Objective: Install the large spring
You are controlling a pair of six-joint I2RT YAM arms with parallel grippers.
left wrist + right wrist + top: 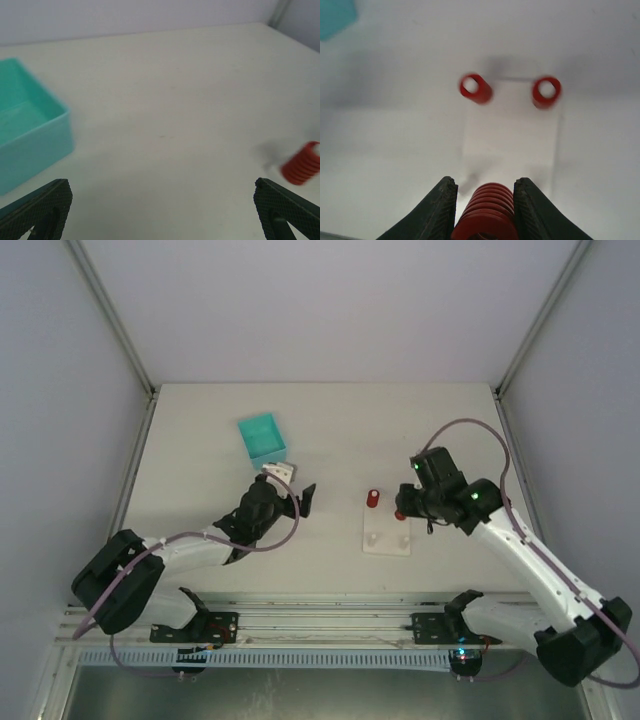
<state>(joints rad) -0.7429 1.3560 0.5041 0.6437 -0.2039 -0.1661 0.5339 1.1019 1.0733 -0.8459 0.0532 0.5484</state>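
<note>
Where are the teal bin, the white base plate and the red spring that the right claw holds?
Teal bin [262, 437]: top view, its bare floor.
White base plate [387, 545]: top view, its bare middle.
Red spring [487, 210]: right wrist view, its front coils.

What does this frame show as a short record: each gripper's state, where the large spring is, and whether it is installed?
left gripper: open, holding nothing, over bare table beside the teal bin
right gripper: shut on the large spring
large spring: red, clamped between the right fingers, at the near end of the white plate in the wrist view
other springs: two red ones at the plate's far end
install status: not done; spring not released, contact with the plate cannot be told
</note>
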